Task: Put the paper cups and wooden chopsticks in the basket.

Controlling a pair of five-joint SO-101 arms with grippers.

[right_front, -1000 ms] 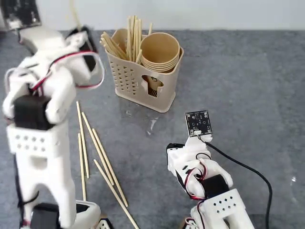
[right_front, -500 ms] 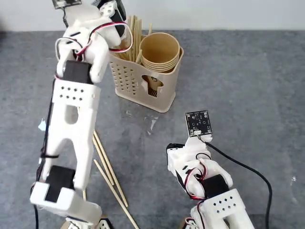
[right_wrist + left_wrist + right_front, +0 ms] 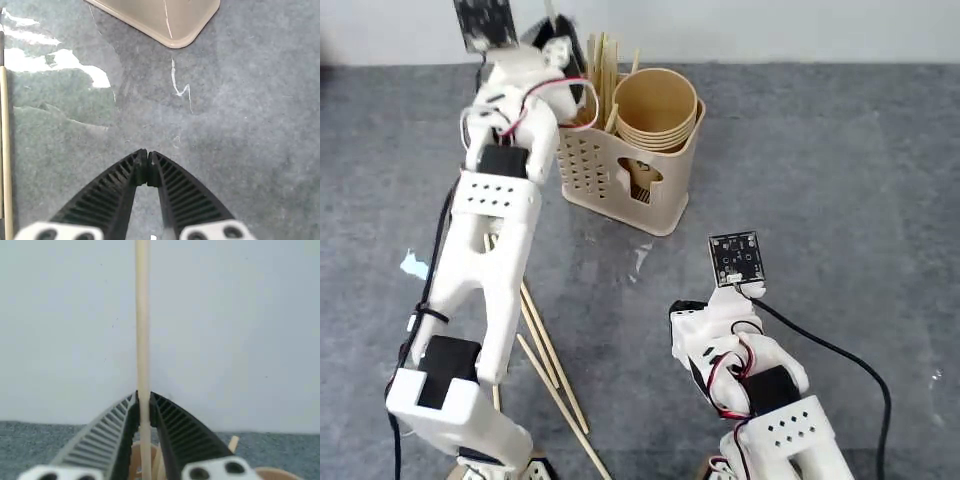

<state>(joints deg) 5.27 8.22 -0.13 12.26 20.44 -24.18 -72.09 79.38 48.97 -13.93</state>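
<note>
The left pincer (image 3: 143, 407) is pinching a wooden chopstick (image 3: 142, 315) upright, basket (image 3: 605, 178) just below, seemingly for dropping in; the right pincer (image 3: 147, 169) is resting closed, empty.

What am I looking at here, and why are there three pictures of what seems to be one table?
These are two small white robot arms, each ending in a two-fingered gripper. The wide picture comes from a fixed camera looking down on the grey table. The other two come from little cameras on each arm's wrist, so the black ribbed fingers you see there are that arm's own gripper.

On the table stands a beige basket holding stacked paper cups and a bunch of wooden chopsticks. Several loose chopsticks lie on the table beside the left arm.

The left gripper, up by the basket's rim, is shut on one chopstick, held upright. The right gripper hangs low over the table, shut with nothing in it.
</note>
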